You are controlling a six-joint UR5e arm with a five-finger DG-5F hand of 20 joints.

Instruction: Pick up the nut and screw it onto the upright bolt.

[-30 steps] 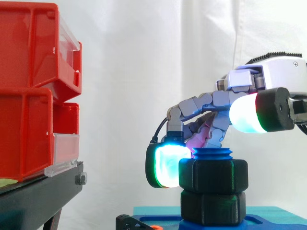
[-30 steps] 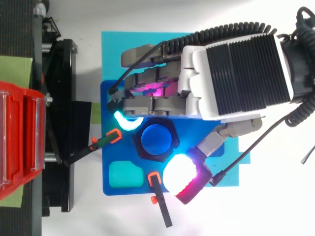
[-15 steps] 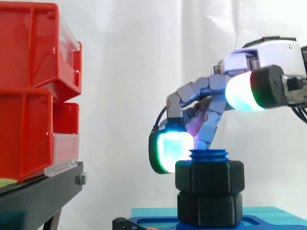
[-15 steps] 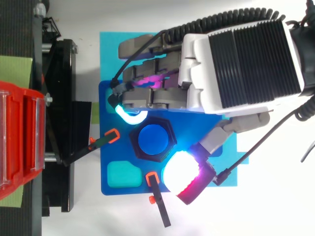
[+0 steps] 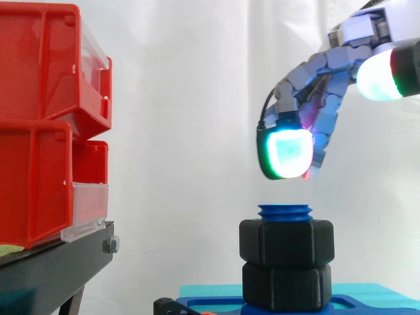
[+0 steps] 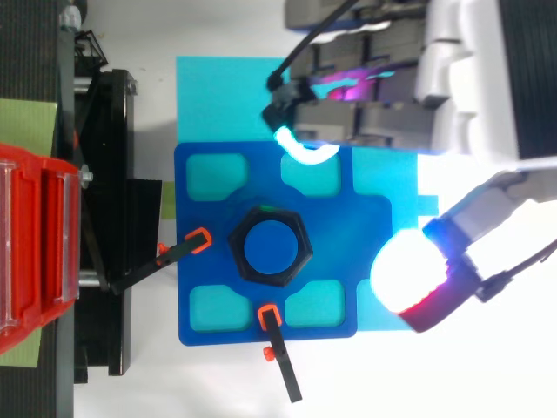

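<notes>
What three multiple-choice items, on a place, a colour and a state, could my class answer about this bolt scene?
1. Where is the robot hand relative to the bolt? A) above it, apart B) beneath it C) pressing its side
2. The bolt's thread is: A) red B) blue C) green
3. The nut is: A) lying beside the bolt B) on the bolt C) held in the robot hand

Answers: 1A, the side view shows a gap between them; 2B, a blue thread tip pokes above the nut; 3B, the nut sits around the thread.
</notes>
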